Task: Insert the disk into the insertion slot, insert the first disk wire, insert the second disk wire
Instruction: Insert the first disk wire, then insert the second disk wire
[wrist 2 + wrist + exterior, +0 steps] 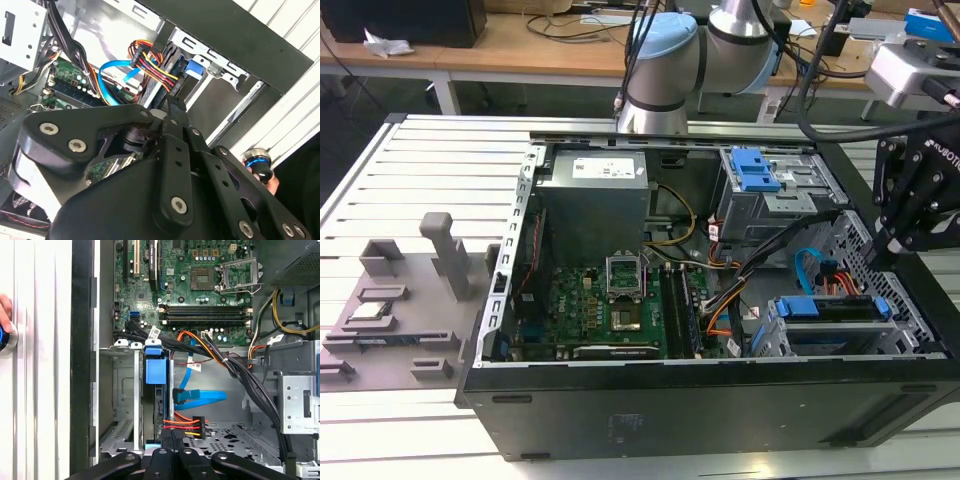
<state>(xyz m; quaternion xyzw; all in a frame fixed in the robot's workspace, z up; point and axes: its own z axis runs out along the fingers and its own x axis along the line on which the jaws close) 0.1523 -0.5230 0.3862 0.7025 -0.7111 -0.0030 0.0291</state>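
The disk [830,308] is sitting in the insertion slot [772,340], the second disk wire [804,262] looping just behind that slot, the motherboard [600,310] lying to its exterior view's left.

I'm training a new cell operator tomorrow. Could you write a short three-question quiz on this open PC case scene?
1. True or false: the disk sits inside the insertion slot.
2. The gripper is nearest to: A) the processor socket; B) the orange, red and black wire bundle beside the disk; C) the grey fixture outside the case.
3. Fill in: the second disk wire is a thin flat cable coloured ____.
Key: 1 true; 2 B; 3 light blue.
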